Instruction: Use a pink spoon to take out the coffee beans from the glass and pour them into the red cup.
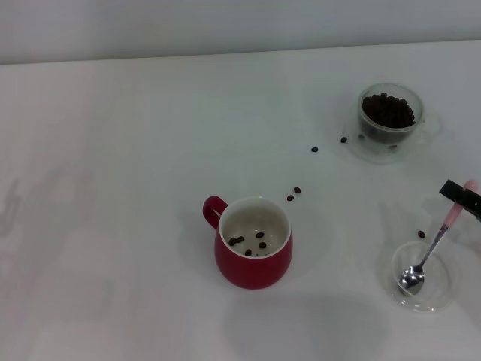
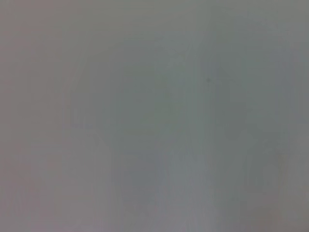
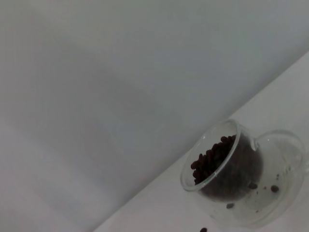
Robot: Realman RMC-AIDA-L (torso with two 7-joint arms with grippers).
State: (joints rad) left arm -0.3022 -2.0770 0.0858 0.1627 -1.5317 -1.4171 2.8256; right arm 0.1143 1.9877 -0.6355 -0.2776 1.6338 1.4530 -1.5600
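5 coffee beans [image 1: 248, 244] in red cup [image 1: 253, 259]; right gripper's [image 1: 467, 197] fingers hold pink spoon [image 1: 430, 252].

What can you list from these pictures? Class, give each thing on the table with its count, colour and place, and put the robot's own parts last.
red cup: one, glossy red with cream inside, near centre of the table, a few beans inside.
glass: one, clear, far right, on a clear saucer, full of coffee beans.
loose beans: about five or six, dark brown, scattered between glass and red cup, one near the dish.
shallow dish: one, clear, near right edge.
pink spoon: one, metal bowl resting in the dish, pink handle raised.
table: white.
right gripper: black, at the right edge, on the spoon's handle.
left gripper: not in view.
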